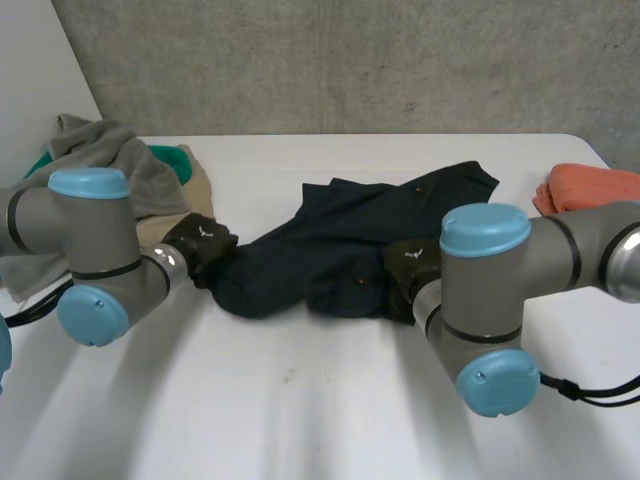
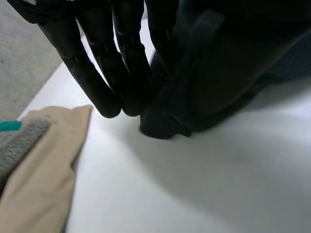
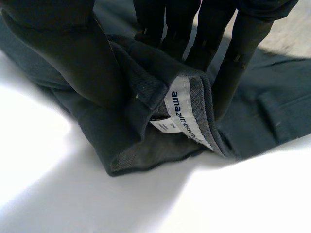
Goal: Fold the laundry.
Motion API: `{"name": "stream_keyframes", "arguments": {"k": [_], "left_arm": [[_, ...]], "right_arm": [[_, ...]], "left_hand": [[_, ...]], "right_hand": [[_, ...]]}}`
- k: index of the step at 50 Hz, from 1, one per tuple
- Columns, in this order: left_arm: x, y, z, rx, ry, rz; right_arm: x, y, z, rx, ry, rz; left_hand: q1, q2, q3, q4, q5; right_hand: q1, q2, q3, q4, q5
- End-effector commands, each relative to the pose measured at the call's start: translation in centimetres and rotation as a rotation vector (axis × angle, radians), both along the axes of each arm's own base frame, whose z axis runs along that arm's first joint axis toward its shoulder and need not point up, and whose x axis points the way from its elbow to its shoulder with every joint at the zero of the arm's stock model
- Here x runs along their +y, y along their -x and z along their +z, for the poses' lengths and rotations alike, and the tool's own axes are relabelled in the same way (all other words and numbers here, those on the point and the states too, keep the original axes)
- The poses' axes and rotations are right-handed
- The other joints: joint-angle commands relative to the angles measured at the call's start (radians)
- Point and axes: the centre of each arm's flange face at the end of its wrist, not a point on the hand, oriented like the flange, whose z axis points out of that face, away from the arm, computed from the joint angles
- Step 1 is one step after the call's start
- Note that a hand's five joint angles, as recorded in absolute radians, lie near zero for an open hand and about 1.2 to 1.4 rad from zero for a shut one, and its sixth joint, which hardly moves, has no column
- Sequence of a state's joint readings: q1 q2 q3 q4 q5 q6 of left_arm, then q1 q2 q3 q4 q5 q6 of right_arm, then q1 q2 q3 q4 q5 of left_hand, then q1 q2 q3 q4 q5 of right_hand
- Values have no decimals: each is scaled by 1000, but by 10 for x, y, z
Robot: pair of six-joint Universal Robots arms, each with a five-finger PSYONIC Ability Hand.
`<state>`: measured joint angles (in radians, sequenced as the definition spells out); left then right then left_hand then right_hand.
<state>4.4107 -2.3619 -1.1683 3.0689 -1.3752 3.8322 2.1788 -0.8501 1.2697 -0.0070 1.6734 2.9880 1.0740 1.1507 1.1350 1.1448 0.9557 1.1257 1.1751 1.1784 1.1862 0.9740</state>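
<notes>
The right hand (image 3: 63, 58) pinches, between thumb and fingers, the near edge of a crumpled dark navy cloth garment (image 1: 350, 240). The left hand (image 2: 97, 63) grips its left end. The garment lies mid white table (image 1: 300, 400).

grey arms (image 1: 80, 225), light-blue caps (image 1: 485, 228); black left robot hand (image 2: 114, 58), right robot hand (image 3: 68, 53).

Head view: soft, even light from above. The white desk (image 1: 300, 420) is bright, with no hard glare. The dark navy cloth garment (image 1: 340, 250) reads near-black and its folds barely show.

Left wrist view: dim around the left hand (image 2: 92, 63). The garment beside it is black, no detail.

Right wrist view: the desk by the right hand (image 3: 240, 53) is blown out to white on the thumb side. The white sewn-in label (image 3: 187, 114) is brightly lit.
</notes>
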Motion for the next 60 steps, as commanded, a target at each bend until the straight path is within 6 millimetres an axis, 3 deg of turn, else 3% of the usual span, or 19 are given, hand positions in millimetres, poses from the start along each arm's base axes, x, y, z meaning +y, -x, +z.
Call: {"name": "stream_keyframes", "arguments": {"k": [1, 3, 5, 6, 10, 16, 21, 26, 28, 30, 33, 38, 41, 46, 52, 54, 56, 57, 60], "left_arm": [[4, 12, 82, 115, 216, 81], [8, 11, 113, 194, 276, 113], [19, 5, 166, 337, 359, 154], [31, 0, 201, 433, 410, 165], [75, -12, 289, 660, 536, 100], [123, -28, 367, 812, 665, 49], [128, -35, 399, 868, 744, 76], [96, -22, 387, 826, 699, 86], [72, -13, 367, 787, 642, 97], [38, 1, 327, 722, 551, 117], [14, 11, 290, 667, 473, 132], [-33, 29, 196, 551, 320, 161], [-50, 38, 145, 507, 252, 162], [-63, 56, 91, 466, 217, 127], [-77, 62, 72, 393, 294, 150], [-83, 58, 84, 393, 348, 180], [-85, 56, 95, 416, 374, 194], [-84, 57, 107, 452, 389, 194], [-75, 58, 131, 510, 396, 189]], "right_arm": [[-5, 9, 85, -123, 177, -21], [-8, 13, 107, -140, 233, -19], [-12, 21, 143, -149, 309, -13], [-13, 28, 167, -151, 349, -9], [-10, 47, 242, -210, 450, -13], [-1, 68, 322, -348, 613, -43], [-5, 77, 353, -412, 709, -65], [-19, 70, 344, -409, 690, -72], [-27, 63, 328, -395, 649, -75], [-41, 51, 294, -354, 562, -80], [-56, 45, 264, -317, 507, -99], [-95, 34, 189, -222, 441, -152], [-116, 26, 140, -129, 438, -162], [-138, 16, 79, 15, 470, -140], [-169, 11, 56, -24, 613, -182], [-183, 14, 60, -53, 690, -217], [-189, 15, 63, -61, 726, -242], [-192, 18, 65, -53, 738, -267], [-192, 26, 74, -34, 701, -307]], "left_hand": [[322, 246, 261, 251, 266], [322, 246, 261, 251, 266], [322, 246, 261, 251, 266], [322, 246, 261, 251, 266], [322, 246, 261, 251, 266], [322, 246, 261, 251, 266], [322, 246, 261, 251, 266], [322, 246, 261, 251, 266], [322, 246, 261, 251, 266], [322, 246, 261, 251, 266], [322, 246, 261, 251, 266], [322, 246, 261, 251, 266], [322, 246, 261, 251, 266], [322, 246, 261, 251, 266], [322, 246, 261, 251, 266], [322, 246, 261, 251, 266], [-310, -387, -371, -381, -367], [-899, -976, -960, -970, -956], [-899, -976, -960, -970, -956]], "right_hand": [[271, 221, 218, 210, 248], [271, 221, 218, 210, 248], [271, 221, 218, 210, 248], [271, 221, 218, 210, 248], [271, 221, 218, 210, 248], [271, 221, 218, 210, 248], [271, 221, 218, 210, 248], [271, 221, 218, 210, 248], [271, 221, 218, 210, 248], [271, 221, 218, 210, 248], [271, 221, 218, 210, 248], [271, 221, 218, 210, 248], [271, 221, 218, 210, 248], [271, 221, 218, 210, 248], [271, 221, 218, 210, 248], [-387, -437, -440, -448, -410], [-951, -1001, -1004, -1012, -974], [-951, -1001, -1004, -1012, -974], [-951, -1001, -1004, -1012, -974]]}}
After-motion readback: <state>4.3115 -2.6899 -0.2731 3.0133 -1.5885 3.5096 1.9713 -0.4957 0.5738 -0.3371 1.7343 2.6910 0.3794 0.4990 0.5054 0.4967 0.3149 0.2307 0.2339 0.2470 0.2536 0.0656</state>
